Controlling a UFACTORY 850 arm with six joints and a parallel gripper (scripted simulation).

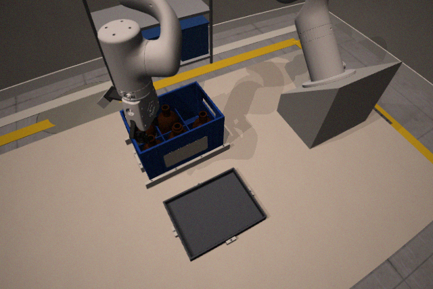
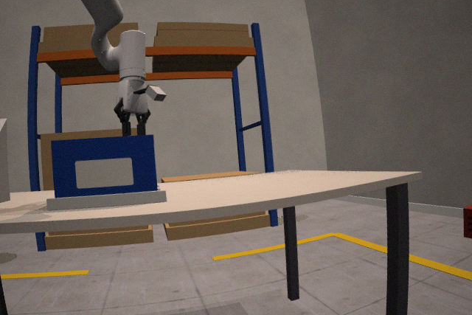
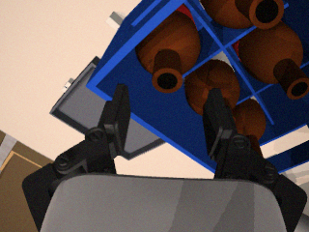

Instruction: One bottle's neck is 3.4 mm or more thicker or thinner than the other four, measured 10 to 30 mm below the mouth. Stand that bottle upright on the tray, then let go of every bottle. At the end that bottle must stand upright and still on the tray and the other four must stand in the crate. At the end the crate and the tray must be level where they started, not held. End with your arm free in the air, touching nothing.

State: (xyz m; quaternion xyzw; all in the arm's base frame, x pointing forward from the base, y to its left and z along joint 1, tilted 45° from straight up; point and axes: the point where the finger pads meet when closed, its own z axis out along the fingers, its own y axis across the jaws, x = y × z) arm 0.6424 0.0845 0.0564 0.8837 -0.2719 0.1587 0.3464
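At the top view's left, the end effector point(image 1: 140, 137) point(image 2: 133, 130) point(image 3: 167, 100) had its fingers apart, holding nothing, over the crate point(image 1: 181, 145) point(image 2: 105, 149) point(image 3: 159, 127). All bottles were inside (the odd neck I couldn't identify); the tray point(image 1: 214, 214) point(image 3: 89, 99) lay lower centre. Descending off-centre, a fingertip could have struck a neck, toppling it.

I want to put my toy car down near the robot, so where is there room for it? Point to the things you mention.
There's bare room inside the dark tray point(image 1: 214, 214) point(image 3: 87, 103), and on the tabletop point(image 1: 325, 205) between the tray and the grey arm stand point(image 1: 335, 103). It's crowded in the blue crate point(image 1: 181, 145) point(image 2: 64, 167) point(image 3: 103, 79), where brown bottles stand and the open gripper point(image 1: 139, 135) point(image 2: 133, 128) point(image 3: 167, 100) comes down.
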